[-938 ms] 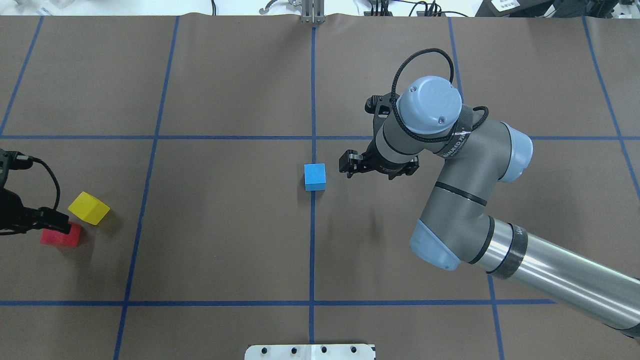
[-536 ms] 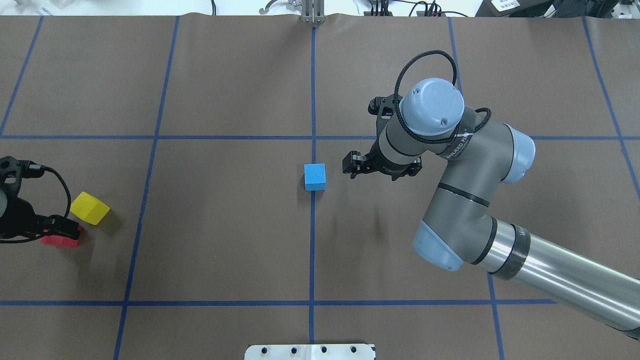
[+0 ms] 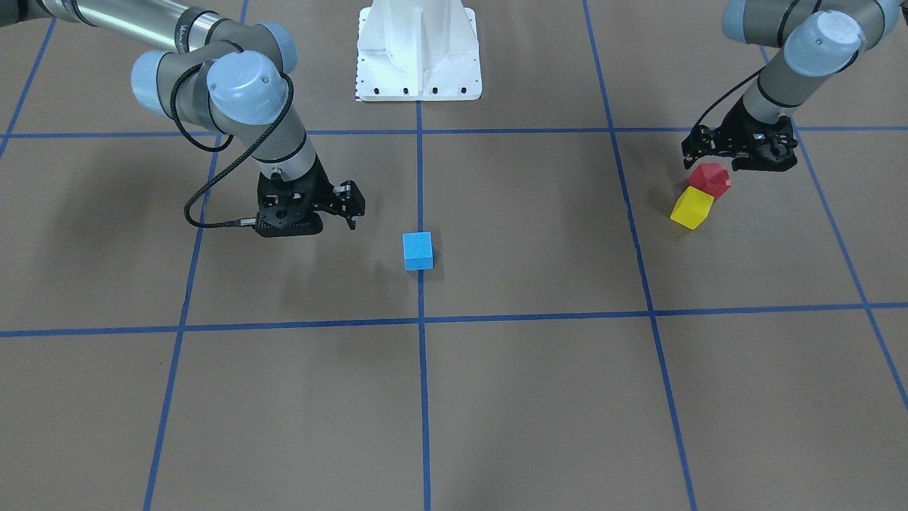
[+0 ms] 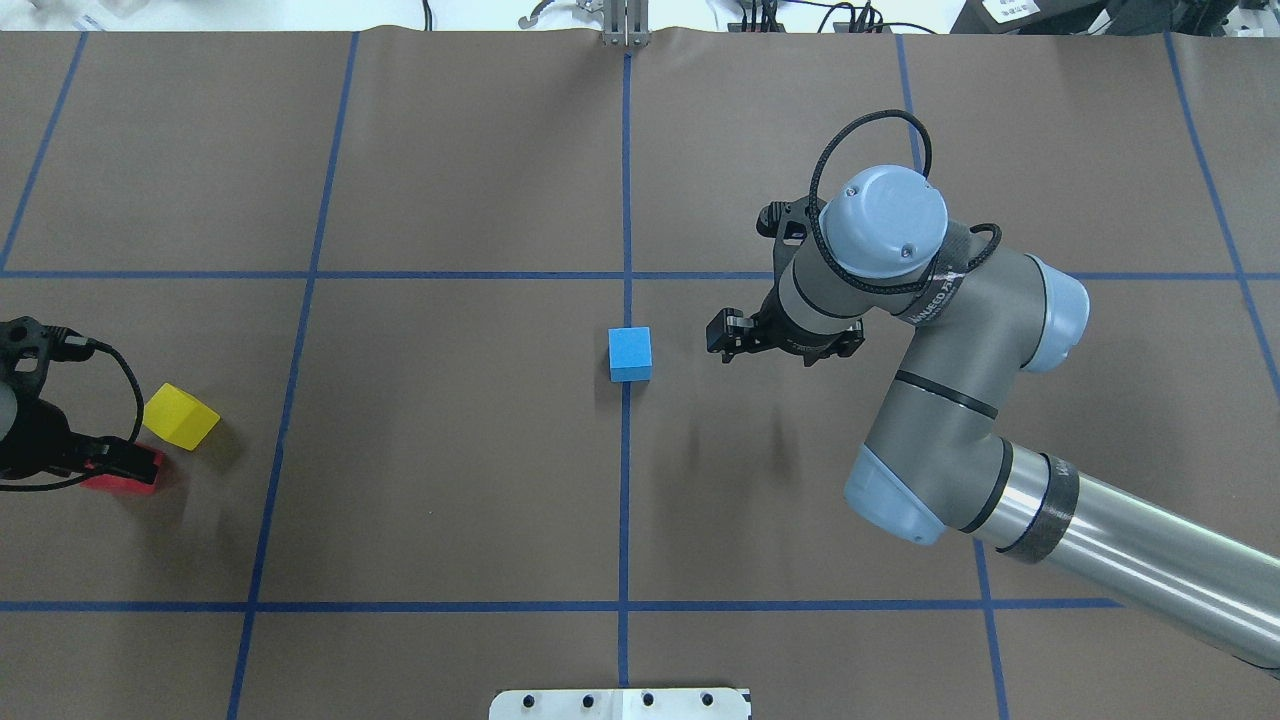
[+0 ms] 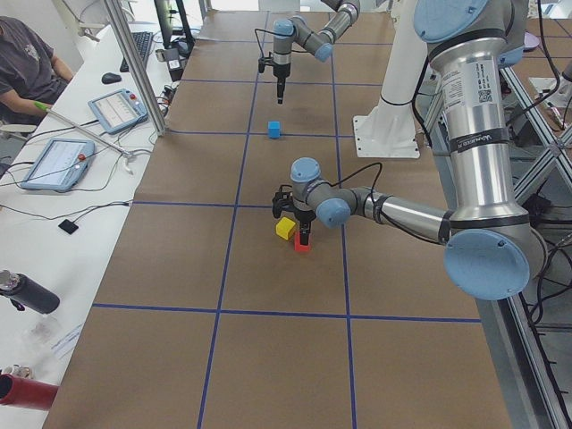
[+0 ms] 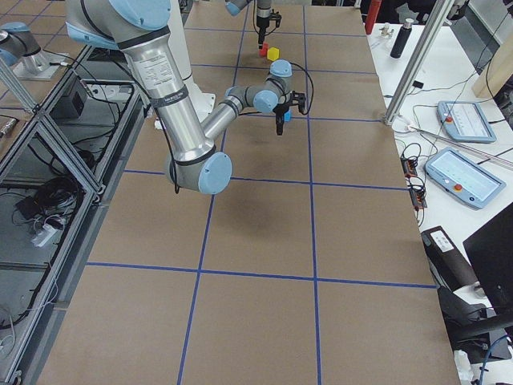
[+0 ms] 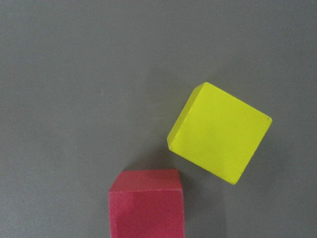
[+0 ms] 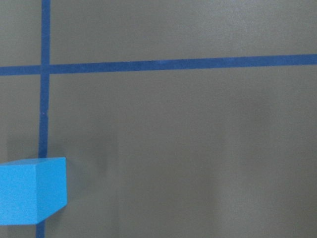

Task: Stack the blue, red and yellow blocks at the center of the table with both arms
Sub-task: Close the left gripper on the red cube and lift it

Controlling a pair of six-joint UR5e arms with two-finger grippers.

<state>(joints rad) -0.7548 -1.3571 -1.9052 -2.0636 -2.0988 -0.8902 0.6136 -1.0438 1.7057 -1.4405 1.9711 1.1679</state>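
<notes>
Since the earlier overhead view the right gripper [image 4: 730,338] has drawn back from the blue block [image 4: 630,353], which now sits apart from its fingertips on the centre tape line [image 4: 625,480]. Its fingers are spread and hold nothing. Meanwhile the left gripper [image 4: 120,462] has slid over the red block [image 3: 711,179], which lies right beneath it and is mostly hidden from overhead. Those fingers are spread, not already pinching; the wrist view shows no fingertip, and the front view suggests they sit just above the block. The yellow block [image 4: 180,417] lies just beside the left gripper, one corner almost touching the red one. That closeness is the main risk: a finger coming down on that side could strike the yellow block and knock it away, or wedge between the two. Red looks square to the jaws, so closing should not twist it or leave it crooked for stacking on blue.
</notes>
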